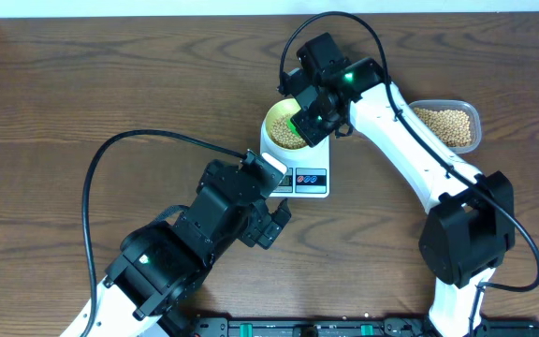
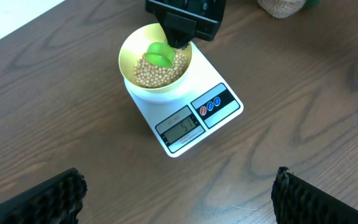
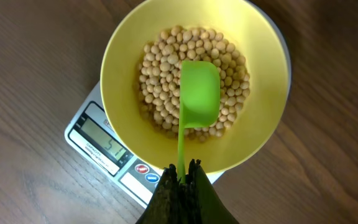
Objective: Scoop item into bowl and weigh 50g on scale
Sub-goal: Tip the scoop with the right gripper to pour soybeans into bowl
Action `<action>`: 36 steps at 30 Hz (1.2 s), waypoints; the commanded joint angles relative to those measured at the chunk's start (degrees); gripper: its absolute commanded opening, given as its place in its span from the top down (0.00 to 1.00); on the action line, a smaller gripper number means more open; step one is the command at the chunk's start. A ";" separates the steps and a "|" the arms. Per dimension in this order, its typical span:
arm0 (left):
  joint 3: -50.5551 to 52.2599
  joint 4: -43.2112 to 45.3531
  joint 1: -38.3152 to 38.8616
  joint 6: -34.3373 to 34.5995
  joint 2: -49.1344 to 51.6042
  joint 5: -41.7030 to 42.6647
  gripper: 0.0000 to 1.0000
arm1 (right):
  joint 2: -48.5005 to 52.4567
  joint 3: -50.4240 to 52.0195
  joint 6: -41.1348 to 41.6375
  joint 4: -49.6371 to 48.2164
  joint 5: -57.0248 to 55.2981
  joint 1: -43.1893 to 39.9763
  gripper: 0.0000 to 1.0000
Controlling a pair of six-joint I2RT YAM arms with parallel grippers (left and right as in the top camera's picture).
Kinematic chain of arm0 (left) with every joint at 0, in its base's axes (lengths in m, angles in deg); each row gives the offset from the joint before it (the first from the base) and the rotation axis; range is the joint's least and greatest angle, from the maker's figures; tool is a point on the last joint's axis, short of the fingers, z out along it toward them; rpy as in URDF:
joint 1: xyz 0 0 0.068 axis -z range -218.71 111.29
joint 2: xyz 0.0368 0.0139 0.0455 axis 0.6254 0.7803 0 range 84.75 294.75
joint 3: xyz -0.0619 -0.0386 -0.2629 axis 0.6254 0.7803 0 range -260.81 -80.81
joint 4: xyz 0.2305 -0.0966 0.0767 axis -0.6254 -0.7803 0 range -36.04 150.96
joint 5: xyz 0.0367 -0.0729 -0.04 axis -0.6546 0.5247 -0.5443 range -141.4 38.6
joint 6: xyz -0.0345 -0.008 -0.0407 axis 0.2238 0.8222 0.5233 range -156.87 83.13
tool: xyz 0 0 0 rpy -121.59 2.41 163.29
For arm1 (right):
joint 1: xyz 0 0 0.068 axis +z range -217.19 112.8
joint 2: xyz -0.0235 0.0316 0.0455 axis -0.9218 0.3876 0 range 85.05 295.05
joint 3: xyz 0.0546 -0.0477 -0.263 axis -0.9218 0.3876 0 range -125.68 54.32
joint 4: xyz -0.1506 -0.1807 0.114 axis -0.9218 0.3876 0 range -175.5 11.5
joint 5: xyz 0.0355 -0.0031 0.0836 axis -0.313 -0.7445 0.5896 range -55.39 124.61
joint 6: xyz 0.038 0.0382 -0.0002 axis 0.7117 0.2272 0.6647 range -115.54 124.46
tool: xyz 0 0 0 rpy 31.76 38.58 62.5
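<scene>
Right hand pinches the stiff green scoop by its handle end, bowl-end just ahead over loose, rolly soybeans in the yellow bowl on the scale; left hand is spread wide.

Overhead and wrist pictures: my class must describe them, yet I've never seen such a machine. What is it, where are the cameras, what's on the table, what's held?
These are two white-and-black robot arms at a wooden table. One picture looks down from above; the other two come from cameras on each wrist. A white flat kitchen scale carries a small pale yellow bowl of small round tan beans. A clear plastic tub with more beans stands near the right arm. The right gripper is shut on a green plastic scoop, held over the beans. The left gripper is open, holding nothing.
</scene>
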 commanded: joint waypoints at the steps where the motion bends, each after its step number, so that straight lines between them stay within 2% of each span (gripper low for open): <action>1: -1.73 0.02 -0.24 -0.79 -0.31 -0.74 0.02 | 1.11 1.60 0.59 -0.07 0.90 0.50 0.99; 17: -1.73 0.02 -0.24 -0.79 -0.31 -0.74 0.02 | 2.23 1.55 5.55 -1.36 4.31 -0.59 0.99; 32: -1.73 0.04 -0.24 -0.79 -0.31 -0.74 0.02 | 2.23 1.57 9.05 -2.34 18.93 -6.05 0.99; 36: -1.73 0.04 -0.24 -0.79 -0.31 -0.74 0.02 | 2.32 1.60 9.03 -2.12 25.73 -8.63 0.99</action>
